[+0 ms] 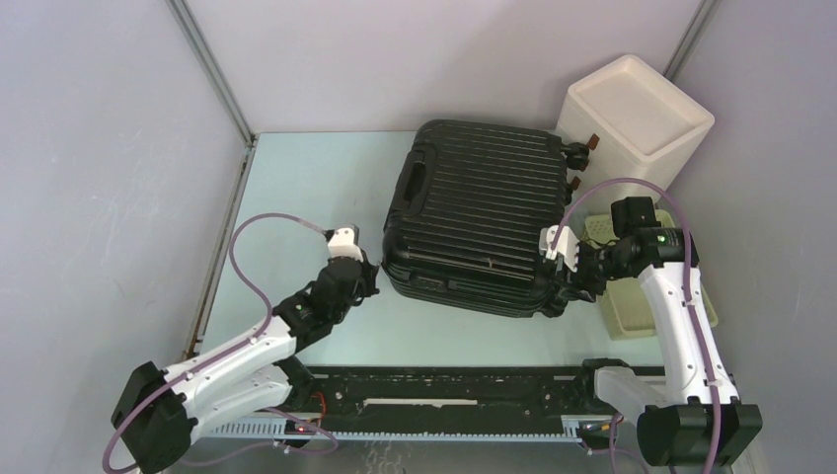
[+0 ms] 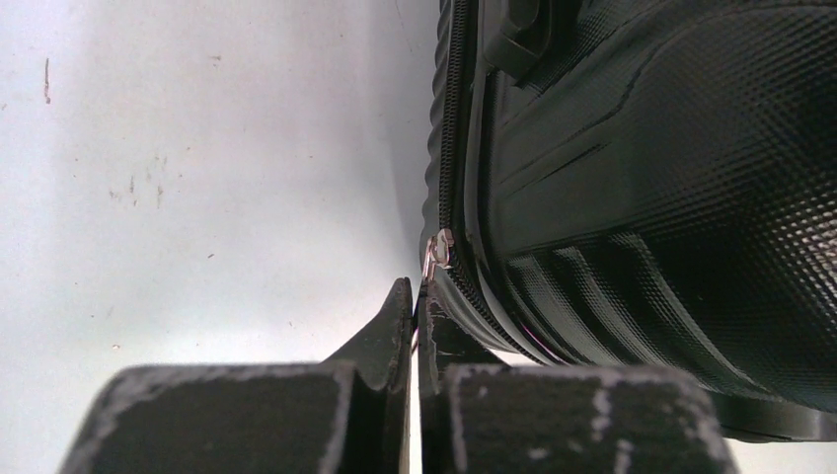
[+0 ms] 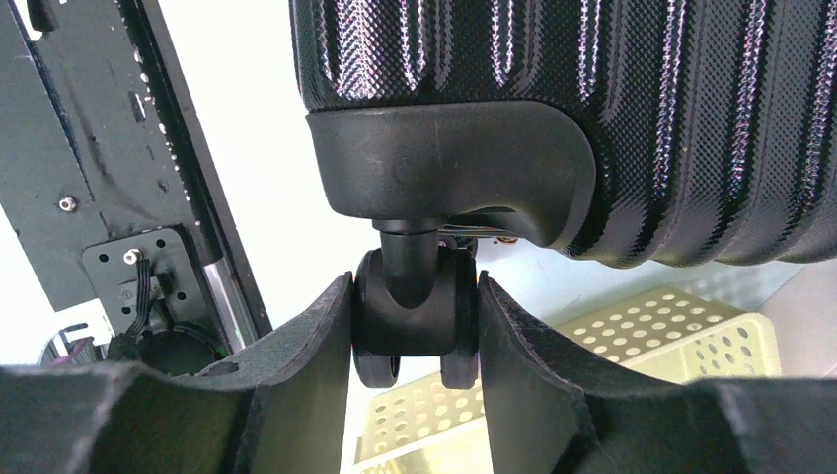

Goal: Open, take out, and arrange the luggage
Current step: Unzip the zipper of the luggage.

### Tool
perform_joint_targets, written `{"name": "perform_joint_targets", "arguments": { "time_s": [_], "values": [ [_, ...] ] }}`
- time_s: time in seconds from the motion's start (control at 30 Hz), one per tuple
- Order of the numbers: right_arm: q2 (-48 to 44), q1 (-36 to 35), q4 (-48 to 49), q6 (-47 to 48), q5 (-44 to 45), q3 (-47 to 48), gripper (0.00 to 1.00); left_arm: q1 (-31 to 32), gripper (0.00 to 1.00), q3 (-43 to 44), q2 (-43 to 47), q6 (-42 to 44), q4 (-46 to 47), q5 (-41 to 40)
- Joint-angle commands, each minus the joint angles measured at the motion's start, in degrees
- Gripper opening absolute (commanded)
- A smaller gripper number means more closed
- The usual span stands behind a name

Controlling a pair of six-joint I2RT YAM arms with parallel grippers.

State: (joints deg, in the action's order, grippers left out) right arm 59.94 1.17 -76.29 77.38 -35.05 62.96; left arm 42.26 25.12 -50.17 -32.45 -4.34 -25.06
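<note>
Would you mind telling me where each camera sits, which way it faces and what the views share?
Top external: above and behind the bases, looking down on the table; both arms show, with the suitcase between them.
Left wrist: on the left arm, looking along the left gripper, shut on the zipper pull.
Right wrist: on the right arm, looking along the right gripper, clamped on a suitcase wheel; basket behind.
Shared: the suitcase in all three; the basket in top and right wrist.
</note>
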Motion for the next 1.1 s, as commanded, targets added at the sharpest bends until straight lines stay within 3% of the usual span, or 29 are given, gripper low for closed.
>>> {"name": "perform_joint_targets", "arguments": {
  "time_s": [0.0, 0.13, 0.43, 0.53, 0.57, 0.67, 0.87, 1.07],
  "values": [
    [0.9, 2.2, 3.7, 0.6, 13.5, -0.2, 0.18, -3.5, 0.0, 2.5, 2.5, 5.2, 0.0, -14.2],
    [0.4, 2.1, 4.1, 0.2, 13.2, -0.2, 0.19, -4.1, 0.0, 1.2, 4.4, 5.7, -0.4, -16.6],
    [-0.1, 1.8, 4.5, -1.5, 12.4, -0.2, 0.2, -6.7, 0.0, 4.0, -0.3, 7.2, 2.3, -12.5],
    [-0.9, 1.8, 4.3, -3.0, 10.9, 0.6, 0.29, -6.7, 0.02, 4.9, 2.0, 8.0, 1.5, -9.2],
    [-1.1, 1.9, 3.8, -3.3, 9.8, 1.1, 0.37, -6.7, 0.08, 4.9, 3.4, 8.0, 1.3, -8.1],
    [-2.1, 1.7, 3.5, -4.8, 7.1, 2.3, 0.55, -7.3, 0.53, 4.9, 8.6, 7.3, 1.0, -4.3],
    [-4.9, -0.3, 4.7, -10.0, 2.8, 5.1, 0.78, -10.2, 0.78, 5.5, 16.1, 7.7, 4.1, 9.1],
    [-8.0, 0.0, 10.5, -22.4, -4.3, 7.1, 0.9, -14.3, 0.97, 10.0, 8.2, 3.5, 10.9, 22.9]
  ]
}}
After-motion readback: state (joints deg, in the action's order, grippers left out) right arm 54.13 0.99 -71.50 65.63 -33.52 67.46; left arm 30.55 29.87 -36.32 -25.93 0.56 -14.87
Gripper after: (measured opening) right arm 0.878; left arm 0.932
